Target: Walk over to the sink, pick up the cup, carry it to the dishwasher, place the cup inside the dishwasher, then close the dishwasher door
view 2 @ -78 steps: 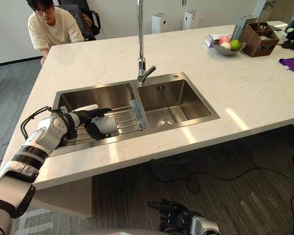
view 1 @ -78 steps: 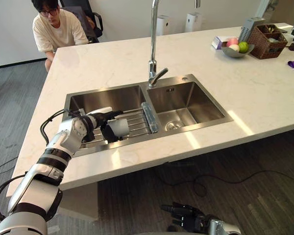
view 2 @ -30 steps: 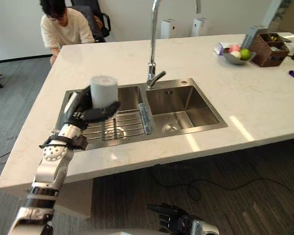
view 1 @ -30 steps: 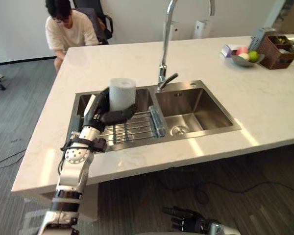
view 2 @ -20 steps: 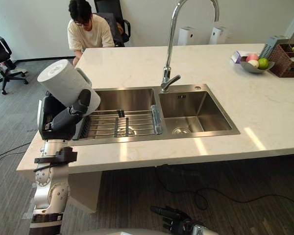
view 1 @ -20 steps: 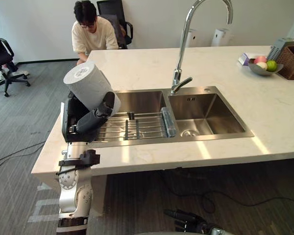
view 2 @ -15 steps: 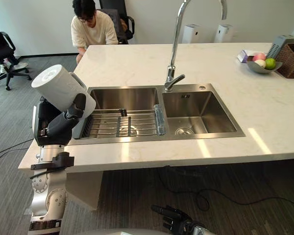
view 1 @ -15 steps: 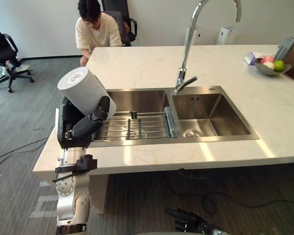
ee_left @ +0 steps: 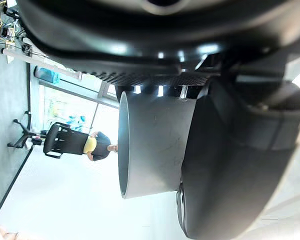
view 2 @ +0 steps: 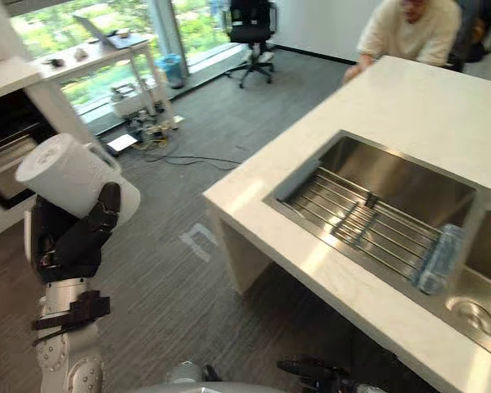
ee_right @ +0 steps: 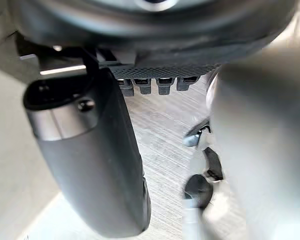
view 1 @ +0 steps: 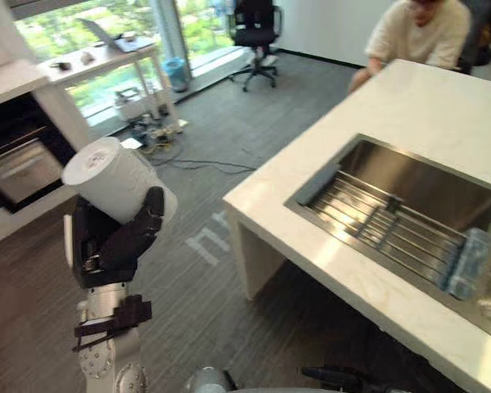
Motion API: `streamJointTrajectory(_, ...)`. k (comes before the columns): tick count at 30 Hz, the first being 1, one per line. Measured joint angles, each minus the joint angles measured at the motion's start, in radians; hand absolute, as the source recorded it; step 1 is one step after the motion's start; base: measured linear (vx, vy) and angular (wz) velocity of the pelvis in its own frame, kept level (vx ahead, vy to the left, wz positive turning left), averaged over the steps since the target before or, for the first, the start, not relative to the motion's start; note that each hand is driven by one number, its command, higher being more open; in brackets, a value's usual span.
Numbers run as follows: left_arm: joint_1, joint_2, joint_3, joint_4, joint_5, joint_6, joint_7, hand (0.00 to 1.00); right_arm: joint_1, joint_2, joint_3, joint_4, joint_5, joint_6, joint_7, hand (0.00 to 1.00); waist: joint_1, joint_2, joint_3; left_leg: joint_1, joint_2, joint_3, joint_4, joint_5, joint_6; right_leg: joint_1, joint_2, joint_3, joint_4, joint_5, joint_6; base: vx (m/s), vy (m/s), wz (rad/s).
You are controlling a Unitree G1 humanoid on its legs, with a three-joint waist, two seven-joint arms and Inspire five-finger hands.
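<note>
In the left eye view my left hand (view 1: 114, 241) is curled round the white cup (view 1: 114, 184), thumb across its side, holding it tilted and raised at my left, out over the grey floor (view 1: 196, 164) and well apart from the sink (view 1: 417, 176). Half a second ago the sink lay straight ahead; now the whole picture has swung and the counter (view 1: 442, 98) sits off to the right, so it is my head and body that have turned, while the grasp looks the same. I judge the pick-up done and the carry begun. A dark appliance (view 1: 16, 164) at far left may be the dishwasher, though I cannot be sure from here. In the right eye view my right hand (view 2: 315, 370) hangs low, its state unclear to me. In the left wrist view the cup's wall lies snug against the hand. The right wrist view shows floor past my right hand
</note>
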Motion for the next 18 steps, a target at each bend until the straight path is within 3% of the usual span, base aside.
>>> streamJointTrajectory(1,-0.003,-0.005,-0.008,0.003,0.001,-0.002,0.000,0.00,-0.003,0.001,-0.013,0.005,0.000,-0.006,-0.008,1.00,0.004,0.019,-0.004,0.020,0.023,0.023,-0.004,-0.040,-0.018,0.002,0.009,-0.025,0.010,0.004,0.007,-0.09,0.130,1.16)
streamJointTrajectory(2,0.003,-0.009,-0.016,0.006,0.001,-0.006,0.005,0.00,-0.015,0.001,-0.014,0.005,0.001,-0.012,-0.012,1.00,0.006,0.036,-0.007,0.061,0.046,0.051,-0.041,-0.060,-0.073,0.006,0.013,-0.041,0.024,0.001,0.005,0.02,0.115,0.55)
streamJointTrajectory(3,0.012,-0.018,-0.030,0.012,0.008,-0.006,0.012,0.00,-0.035,0.001,-0.013,-0.002,0.000,-0.015,-0.011,1.00,0.008,0.047,-0.004,0.123,0.025,0.050,-0.164,-0.016,-0.166,0.008,0.005,-0.052,0.041,0.001,0.005,-0.02,0.193,0.47)
streamJointTrajectory(4,0.025,-0.015,-0.042,0.015,0.013,-0.006,0.021,0.00,-0.044,0.009,-0.008,-0.008,-0.009,-0.016,-0.008,1.00,0.009,0.045,-0.002,0.146,-0.020,0.040,-0.244,0.018,-0.153,0.009,-0.015,-0.060,0.052,0.010,0.008,-0.05,0.174,0.35)
streamJointTrajectory(9,0.059,-0.007,-0.069,0.021,0.032,-0.006,0.061,0.00,-0.025,0.092,0.034,-0.067,-0.030,-0.021,0.020,1.00,0.003,0.053,0.001,0.137,-0.111,-0.085,-0.324,0.044,-0.111,0.030,-0.090,-0.127,0.121,0.035,0.020,-0.03,0.123,0.74)
streamJointTrajectory(11,0.040,-0.007,-0.102,0.049,0.034,-0.006,0.058,0.00,0.011,0.113,0.034,-0.097,-0.024,-0.029,0.003,1.00,0.002,0.065,0.010,0.133,-0.155,-0.200,-0.332,0.050,-0.074,0.029,-0.155,-0.034,0.254,0.029,0.002,0.05,0.091,1.92)
streamJointTrajectory(12,0.014,-0.004,-0.141,0.074,0.033,-0.009,0.042,0.00,0.036,0.117,0.024,-0.132,0.001,-0.037,-0.024,1.00,-0.020,0.066,0.018,0.134,-0.183,-0.316,-0.331,0.060,-0.045,0.019,-0.190,0.095,0.358,0.032,-0.022,0.04,0.008,2.95)
streamJointTrajectory(13,-0.020,0.008,-0.186,0.113,0.027,-0.016,0.022,0.00,0.053,0.129,0.008,-0.150,0.039,-0.053,-0.054,1.00,-0.039,0.070,0.021,0.129,-0.209,-0.444,-0.329,0.073,-0.023,0.015,-0.167,0.258,0.402,-0.021,-0.020,0.04,-0.060,3.69)
streamJointTrajectory(14,-0.043,0.020,-0.222,0.150,0.028,-0.021,0.005,0.00,0.062,0.134,-0.004,-0.155,0.059,-0.065,-0.073,1.00,-0.044,0.070,0.022,0.122,-0.228,-0.540,-0.318,0.079,-0.014,0.012,-0.101,0.408,0.391,-0.088,0.007,0.02,-0.086,3.01)
streamJointTrajectory(16,-0.038,0.038,-0.247,0.170,0.028,-0.027,0.004,0.00,0.062,0.138,-0.002,-0.157,0.063,-0.066,-0.083,1.00,-0.040,0.071,0.023,0.120,-0.247,-0.612,-0.311,0.077,-0.017,0.008,-0.035,0.528,0.346,-0.129,0.031,0.03,-0.028,1.74)
streamJointTrajectory(17,-0.030,0.053,-0.267,0.189,0.029,-0.038,0.006,0.00,0.057,0.147,0.000,-0.158,0.069,-0.059,-0.092,1.00,-0.019,0.074,0.024,0.129,-0.257,-0.667,-0.321,0.081,-0.022,-0.004,0.038,0.629,0.214,-0.150,0.049,0.05,-0.002,1.09)
streamJointTrajectory(18,-0.030,0.053,-0.269,0.195,0.032,-0.038,0.008,0.00,0.053,0.148,0.009,-0.156,0.070,-0.053,-0.092,1.00,-0.012,0.079,0.024,0.137,-0.255,-0.680,-0.331,0.085,-0.028,-0.011,0.063,0.646,0.162,-0.149,0.048,0.06,-0.001,0.80)
